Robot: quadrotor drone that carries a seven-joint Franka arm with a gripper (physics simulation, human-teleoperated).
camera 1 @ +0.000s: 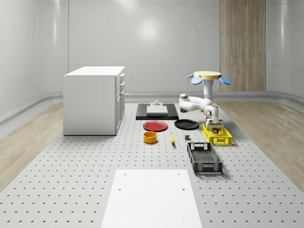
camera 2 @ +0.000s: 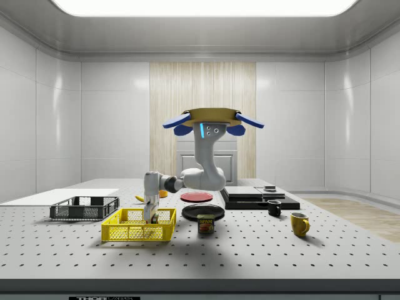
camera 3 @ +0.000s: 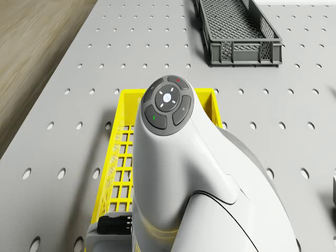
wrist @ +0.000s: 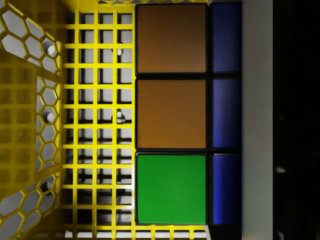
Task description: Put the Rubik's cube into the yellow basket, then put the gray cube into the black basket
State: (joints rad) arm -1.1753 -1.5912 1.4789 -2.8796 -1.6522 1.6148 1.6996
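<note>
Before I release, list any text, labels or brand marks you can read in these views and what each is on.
"SPAM": on the small can standing on the table beside the yellow basket.
White lettering on the dark strip along the table's front edge: too small to read.
Nothing else is legible.

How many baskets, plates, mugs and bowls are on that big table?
Baskets: 2, the yellow basket and the black basket
Plates: 2, the red plate and the black plate
Mugs: 2, the yellow mug and the black mug
Bowls: 1, the orange bowl
Total: 7
</note>
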